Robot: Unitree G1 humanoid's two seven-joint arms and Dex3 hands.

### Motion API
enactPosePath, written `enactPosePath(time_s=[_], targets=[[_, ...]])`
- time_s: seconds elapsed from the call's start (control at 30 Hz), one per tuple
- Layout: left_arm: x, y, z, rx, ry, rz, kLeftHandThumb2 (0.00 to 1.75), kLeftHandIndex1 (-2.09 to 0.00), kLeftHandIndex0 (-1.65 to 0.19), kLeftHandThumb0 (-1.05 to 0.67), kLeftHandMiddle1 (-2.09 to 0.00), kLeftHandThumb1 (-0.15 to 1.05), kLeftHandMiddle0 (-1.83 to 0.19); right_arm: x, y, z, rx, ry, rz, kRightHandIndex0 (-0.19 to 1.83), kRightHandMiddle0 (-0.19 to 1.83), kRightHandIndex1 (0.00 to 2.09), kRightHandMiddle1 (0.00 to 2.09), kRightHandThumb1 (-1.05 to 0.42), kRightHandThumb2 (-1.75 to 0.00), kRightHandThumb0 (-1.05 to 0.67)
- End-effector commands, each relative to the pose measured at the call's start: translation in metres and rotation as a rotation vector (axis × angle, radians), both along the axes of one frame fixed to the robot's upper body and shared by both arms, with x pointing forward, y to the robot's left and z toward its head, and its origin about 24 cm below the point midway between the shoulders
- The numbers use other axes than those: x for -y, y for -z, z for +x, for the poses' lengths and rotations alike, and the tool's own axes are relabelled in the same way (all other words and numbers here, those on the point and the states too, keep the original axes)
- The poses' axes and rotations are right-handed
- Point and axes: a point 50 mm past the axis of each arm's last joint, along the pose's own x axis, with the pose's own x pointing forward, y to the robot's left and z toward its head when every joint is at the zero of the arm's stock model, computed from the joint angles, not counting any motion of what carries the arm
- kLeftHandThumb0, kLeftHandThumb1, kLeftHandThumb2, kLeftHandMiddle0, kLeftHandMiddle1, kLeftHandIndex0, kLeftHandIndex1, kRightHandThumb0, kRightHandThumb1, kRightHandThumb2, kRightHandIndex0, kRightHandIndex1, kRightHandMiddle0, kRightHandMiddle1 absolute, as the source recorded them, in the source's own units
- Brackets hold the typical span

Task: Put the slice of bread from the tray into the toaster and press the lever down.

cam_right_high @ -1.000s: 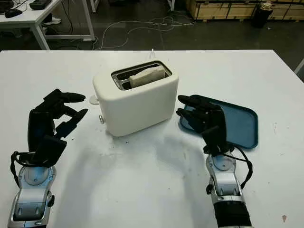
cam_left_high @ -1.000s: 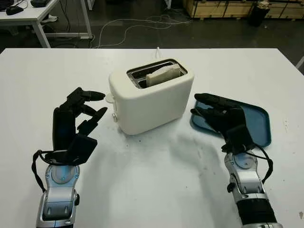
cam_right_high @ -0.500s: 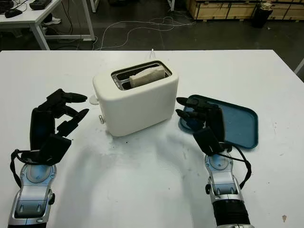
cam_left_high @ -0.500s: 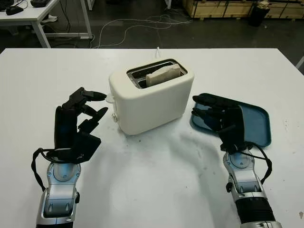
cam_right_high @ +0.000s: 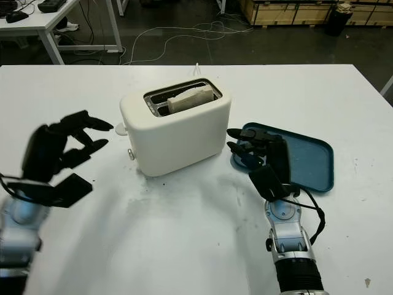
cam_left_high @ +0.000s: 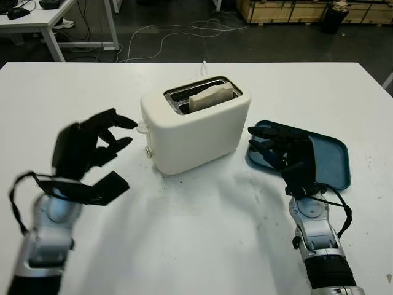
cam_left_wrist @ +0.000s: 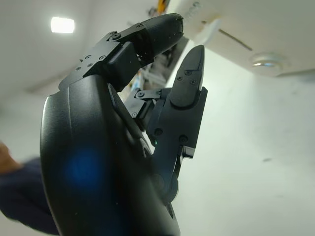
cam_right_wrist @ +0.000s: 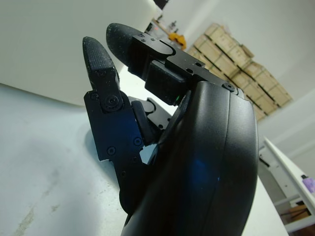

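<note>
Left hand (cam_left_high: 86,153), seen from the left eye, is raised above the white table (cam_left_high: 202,246) to the left of the toaster (cam_left_high: 195,126); it holds nothing, its fingers loosely bent and pointing at the small lever (cam_left_high: 142,128) on the toaster's left end without touching it. Half a second ago this hand stood at about the same height; its wrist has since swung outward to the left. The slice of bread (cam_left_high: 210,97) stands in the toaster's front slot, its top edge poking above the rim, unchanged from before. No writing can be read on the toaster. The right hand (cam_left_high: 285,150) hovers at the near left corner of the blue tray (cam_left_high: 331,163), holding nothing, fingers partly bent; it has barely shifted.

From the right eye the same layout holds, with the lever (cam_right_high: 121,128) just off the left fingertips (cam_right_high: 101,127). Beyond the table lie a dark floor with trailing cables (cam_right_high: 178,34), another white desk (cam_right_high: 37,24) at the far left, and wooden crates (cam_right_high: 288,11).

In the left wrist view the fingers (cam_left_wrist: 162,34) are slightly curled around nothing, with a ceiling light (cam_left_wrist: 62,24) behind.

In the right wrist view the fingers (cam_right_wrist: 101,64) are likewise half curled and empty beside the toaster's white wall (cam_right_wrist: 59,44), with stacked cardboard boxes (cam_right_wrist: 236,69) behind; no print on them is legible.
</note>
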Motion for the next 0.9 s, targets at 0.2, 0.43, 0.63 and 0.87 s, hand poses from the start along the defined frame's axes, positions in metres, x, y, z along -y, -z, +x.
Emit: enactPosePath(time_s=[0.2, 0.43, 0.63, 0.87], targets=[[-0.007, -0.037, 0.012, -0.055, 0.055, 0.238, 0.01, -0.34, -1.03, -0.21, -1.07, 0.9, -0.98, 0.001, -0.001, -0.001, 0.012, -0.003, -0.004, 1.06, 1.24, 0.75, 0.02, -0.81, 0.0, -0.5], [-0.007, -0.049, 0.03, -0.14, 0.13, 0.375, 0.0, -0.23, -1.1, -0.2, -1.08, 0.86, -0.99, -0.001, 0.0, -0.001, 0.008, -0.012, -0.004, 1.05, 1.24, 0.76, 0.01, -0.81, 0.0, -0.49], [-0.003, -0.054, 0.043, -0.153, 0.165, 0.435, 0.0, -0.13, -1.21, -0.18, -1.34, 0.77, -1.0, -0.002, 0.001, -0.001, 0.009, -0.012, 0.008, 1.03, 1.24, 0.78, 0.01, -0.81, 0.0, -0.48], [0.003, -0.049, 0.049, -0.16, 0.187, 0.415, 0.0, -0.07, -1.27, -0.27, -1.18, 0.77, -1.08, -0.002, 0.002, -0.002, 0.009, -0.014, 0.004, 1.02, 1.23, 0.79, 0.0, -0.8, 0.0, -0.47]])
